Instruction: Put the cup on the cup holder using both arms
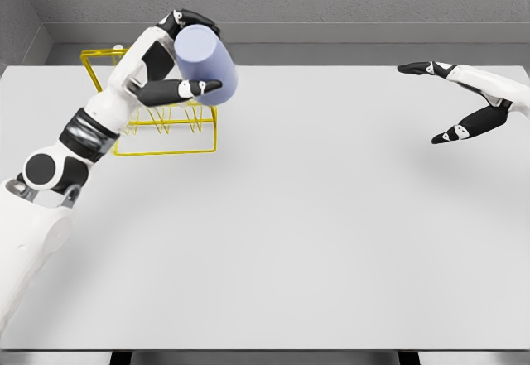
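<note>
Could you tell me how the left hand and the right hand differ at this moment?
The left hand is closed around the lavender cup, while the right hand holds nothing, with fingers spread. The left hand is raised in front of the yellow wire cup holder at the table's far left; the right hand hovers over the far right, away from both. Both hands are white with black finger segments.

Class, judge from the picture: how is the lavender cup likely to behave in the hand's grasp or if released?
The cup looks rigid and smooth, so it may slip in the left hand. Its round wall suggests it would roll if dropped sideways. The thin wire cup holder probably shifts if bumped.
</note>
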